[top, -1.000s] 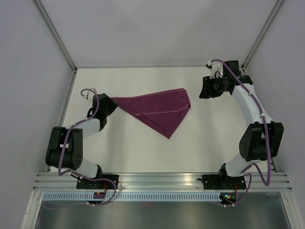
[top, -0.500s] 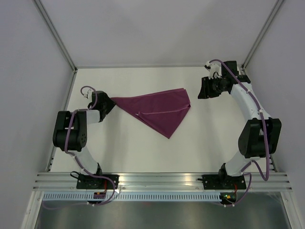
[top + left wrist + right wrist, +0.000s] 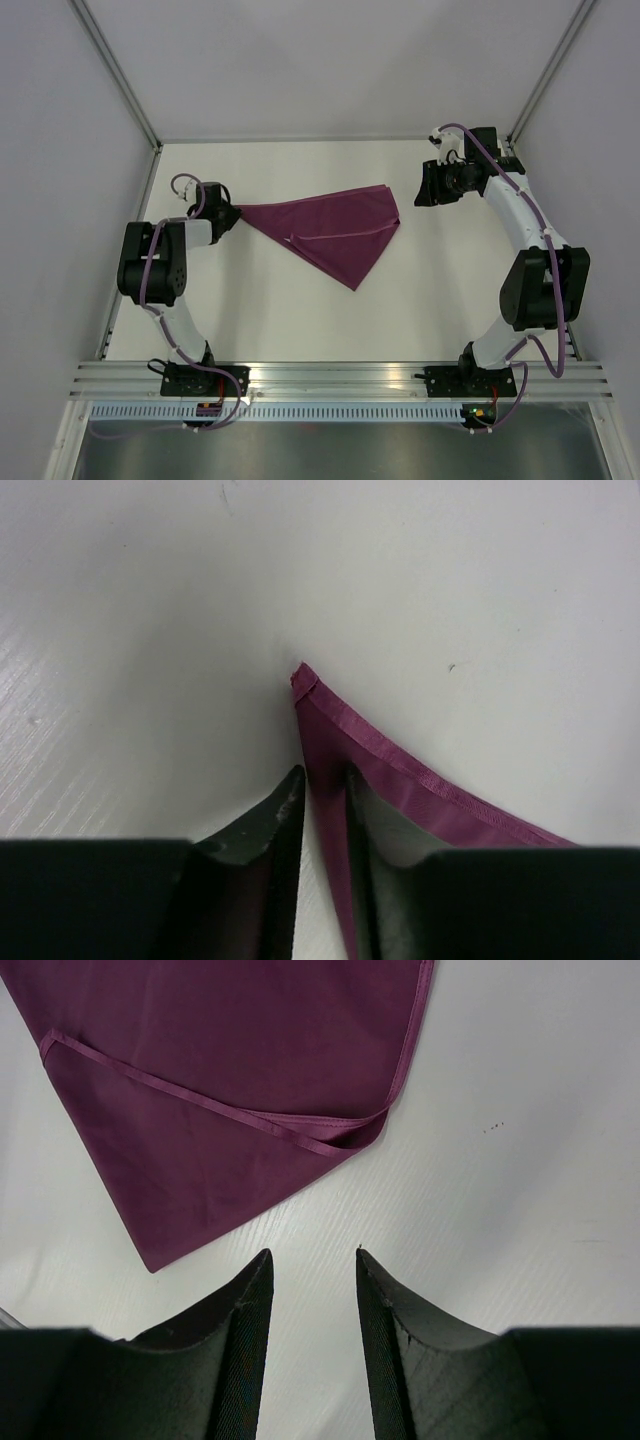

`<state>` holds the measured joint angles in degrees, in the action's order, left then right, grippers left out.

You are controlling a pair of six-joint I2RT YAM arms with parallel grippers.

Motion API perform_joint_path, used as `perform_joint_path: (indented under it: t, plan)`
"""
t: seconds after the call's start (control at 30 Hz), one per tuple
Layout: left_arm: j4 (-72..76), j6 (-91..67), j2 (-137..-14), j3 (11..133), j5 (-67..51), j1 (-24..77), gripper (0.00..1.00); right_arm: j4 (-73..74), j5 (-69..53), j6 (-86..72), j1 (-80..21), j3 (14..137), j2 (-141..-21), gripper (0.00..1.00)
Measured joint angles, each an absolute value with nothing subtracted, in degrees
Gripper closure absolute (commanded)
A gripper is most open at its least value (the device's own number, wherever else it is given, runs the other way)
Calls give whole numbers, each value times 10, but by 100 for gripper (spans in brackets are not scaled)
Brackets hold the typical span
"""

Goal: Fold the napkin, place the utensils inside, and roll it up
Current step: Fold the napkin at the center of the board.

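Napkin (image 3: 335, 235) from above: it lies folded in a triangle on the table (image 3: 300, 320), in the same spot as a second ago. The left arm has bent up, and the left tool (image 3: 225, 215) sits at the napkin's left corner.

The left wrist view shows this tool's jaws are still closing around that corner.

The right wrist view shows the right tool (image 3: 312, 1260) with jaws apart, holding nothing, over bare table near the napkin's right edge.

The corner about to be gripped looks ready to be lifted for another fold.

Left arm (image 3: 165, 262) folded at centre left, elbow raised; left gripper (image 3: 322, 782) low, jaws close together around the napkin (image 3: 400, 770) corner, grip unclear; right arm (image 3: 525, 235) stretched up the right side; right gripper (image 3: 312, 1258) at upper right, jaws apart.
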<state>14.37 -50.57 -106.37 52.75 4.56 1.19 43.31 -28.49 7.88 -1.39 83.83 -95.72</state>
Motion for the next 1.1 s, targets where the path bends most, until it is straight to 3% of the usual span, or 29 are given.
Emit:
perform_joint_path:
  t: [0.17, 0.27, 0.57, 0.8, 1.1]
  plan:
    - [134, -507, -1072, 538, 43, 12, 94, 433, -285, 80, -14, 838, -957, 56]
    - [147, -505, -1071, 536, 36, 12, 98, 433, -286, 83, -14, 838, -957, 56]
    - [265, -479, -1004, 469, -54, 12, 98, 434, -288, 89, -14, 837, -957, 55]
    - [374, -441, -990, 465, -215, 34, 98, 444, -295, 104, -17, 834, -957, 56]
    - [404, -370, -1011, 473, -411, 128, 98, 463, -296, 123, -24, 818, -956, 56]
